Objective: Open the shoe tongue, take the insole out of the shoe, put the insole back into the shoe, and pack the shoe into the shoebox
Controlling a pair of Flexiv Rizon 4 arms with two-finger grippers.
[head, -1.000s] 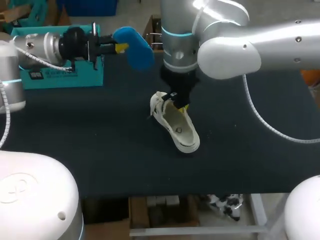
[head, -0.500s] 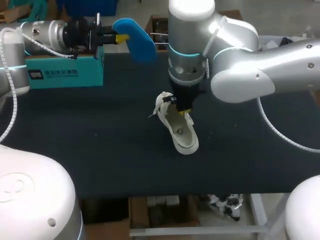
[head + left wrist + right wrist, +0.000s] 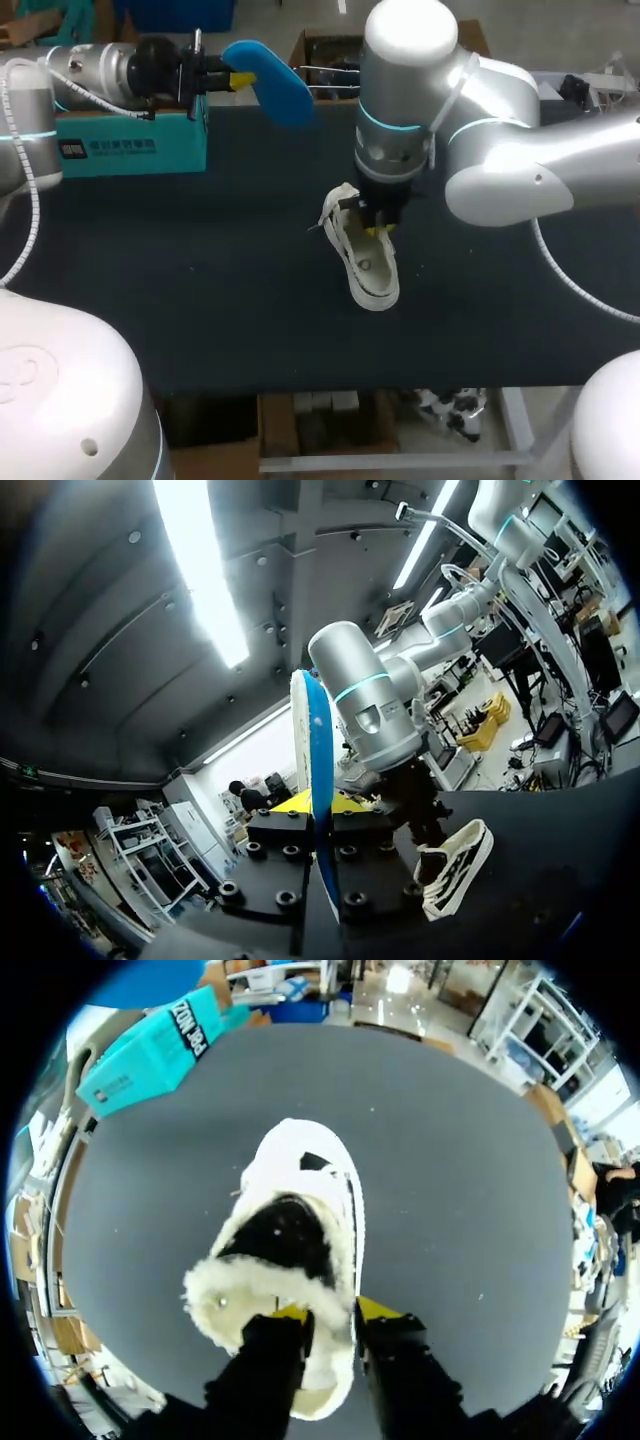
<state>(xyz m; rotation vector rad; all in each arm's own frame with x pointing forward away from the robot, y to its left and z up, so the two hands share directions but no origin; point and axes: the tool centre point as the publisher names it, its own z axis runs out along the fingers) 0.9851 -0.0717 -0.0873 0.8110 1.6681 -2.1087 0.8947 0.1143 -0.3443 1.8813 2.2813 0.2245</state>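
Observation:
A white shoe [image 3: 365,262] with a fleecy lining lies on the dark table [image 3: 200,290], toe toward the back edge. My right gripper [image 3: 372,228] stands straight down over its tongue. In the right wrist view the right gripper [image 3: 333,1310] has its yellow tips apart, astride the wall of the shoe [image 3: 300,1200] beside the collar. High over the table's back left, my left gripper [image 3: 240,80] is shut on the blue insole [image 3: 272,84]. In the left wrist view the insole [image 3: 318,770] stands edge-on between the fingers, the shoe [image 3: 455,870] beyond.
A teal shoebox [image 3: 130,140] stands at the back left of the table, under the left arm, and shows ahead of the shoe as the shoebox [image 3: 150,1050] in the right wrist view. Bare dark cloth lies left, right and in front of the shoe.
My right arm has shifted a little to the right and the shoe has moved with it. Its fingers have parted. The left arm holds the insole in nearly the same place.

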